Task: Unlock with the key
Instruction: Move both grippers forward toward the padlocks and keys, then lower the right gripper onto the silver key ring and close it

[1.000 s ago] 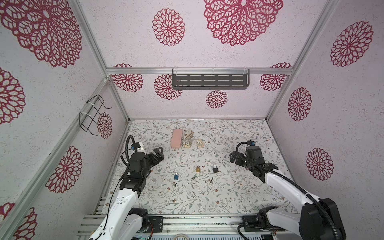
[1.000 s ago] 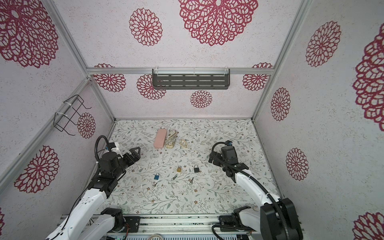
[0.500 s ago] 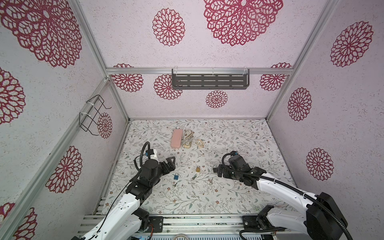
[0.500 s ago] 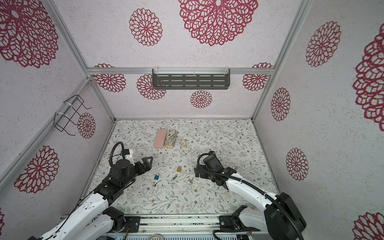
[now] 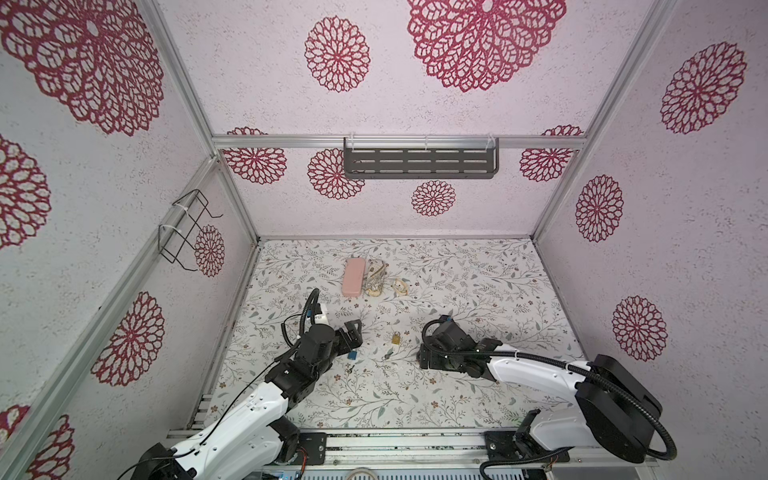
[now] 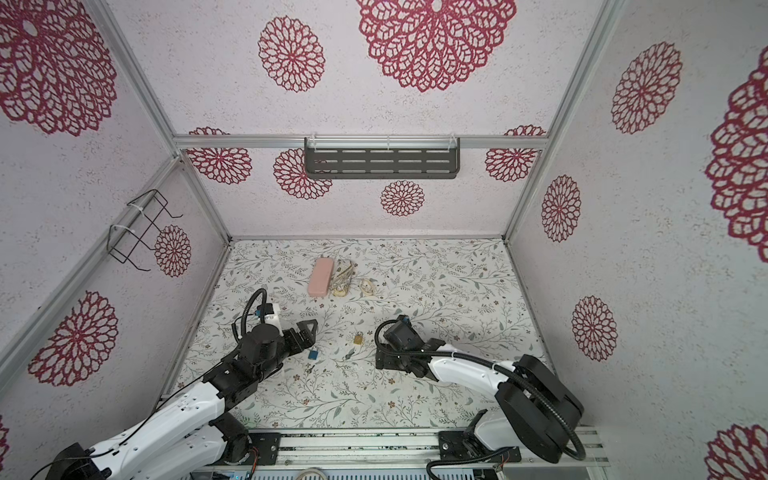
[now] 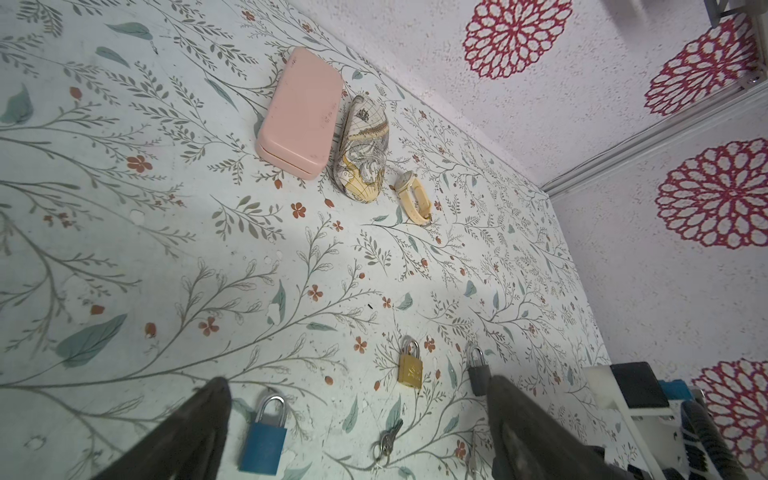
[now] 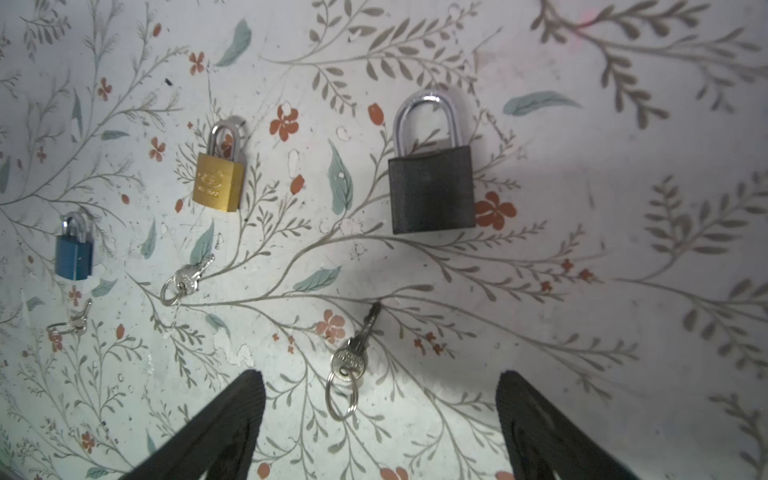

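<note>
Three padlocks lie in a row on the floral mat: a blue padlock [image 5: 353, 355] [image 7: 264, 436], a brass padlock [image 5: 395, 338] [image 8: 219, 183] and a dark grey padlock [image 8: 432, 189], which my right arm hides in both top views. A ringed key lies near each. My left gripper [image 5: 353, 338] [image 7: 357, 384] is open well above the mat, with the blue padlock beside one finger. My right gripper [image 5: 424, 359] [image 8: 380, 380] is open and low over the mat. The dark padlock's key [image 8: 349, 361] lies between its fingertips, untouched. The brass padlock's key [image 8: 187, 278] lies loose.
A pink case [image 5: 353, 276], a map-print case [image 5: 376, 278] and a cream wristwatch [image 5: 400, 286] sit at the back middle of the mat. A grey slotted shelf [image 5: 419, 162] hangs on the back wall, a wire rack [image 5: 183, 230] on the left wall.
Both arms have come in from the sides toward the row of padlocks. The left gripper now hovers well above the mat near the blue padlock; the right has swung left and down over the dark padlock's key.
</note>
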